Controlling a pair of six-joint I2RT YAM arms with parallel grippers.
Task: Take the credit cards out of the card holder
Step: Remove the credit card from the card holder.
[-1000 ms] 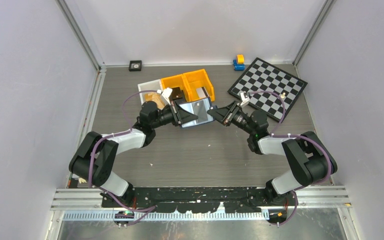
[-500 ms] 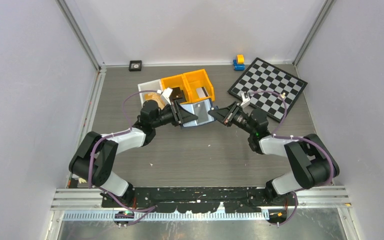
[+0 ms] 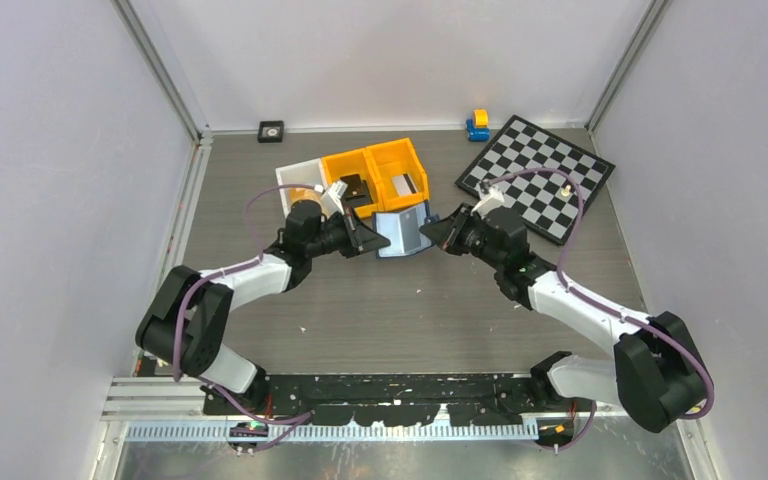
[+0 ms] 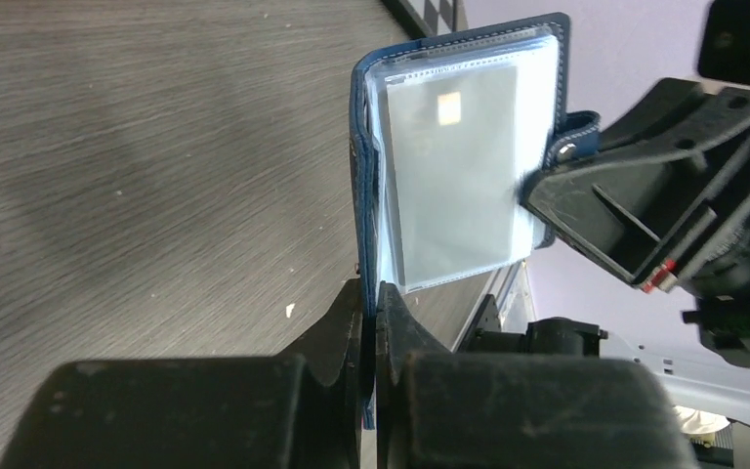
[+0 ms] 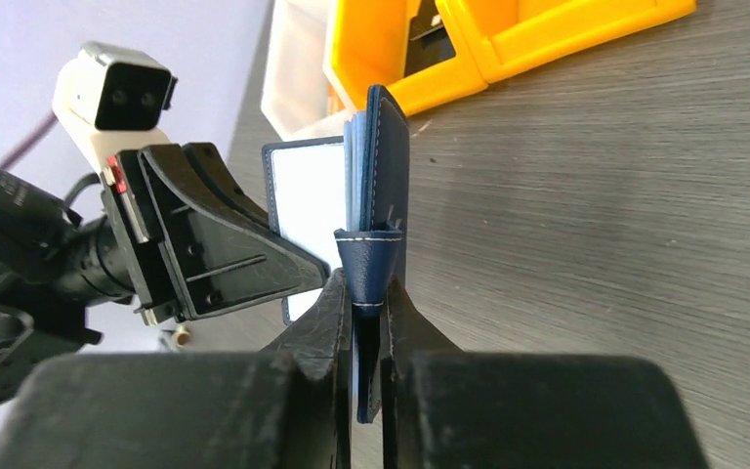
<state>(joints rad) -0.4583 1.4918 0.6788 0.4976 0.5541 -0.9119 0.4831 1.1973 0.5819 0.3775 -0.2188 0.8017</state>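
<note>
The navy card holder hangs open between my two grippers above the table, in front of the bins. My left gripper is shut on one cover's edge. Shut on the snap-tab side is my right gripper. In the left wrist view the holder's clear sleeves face the camera, and a grey credit card with a chip sits inside one. The right wrist view has the holder edge-on, with a pale sleeve page spread toward the left gripper. Any other credit cards in the holder are hidden.
Two orange bins and a white bin stand just behind the holder. A chessboard lies at the back right, with a blue and yellow toy beside it. A small black square item sits at the back wall.
Both grippers have lowered the holder a little. The holder now spreads less wide. The right arm has swung outward at the elbow.
</note>
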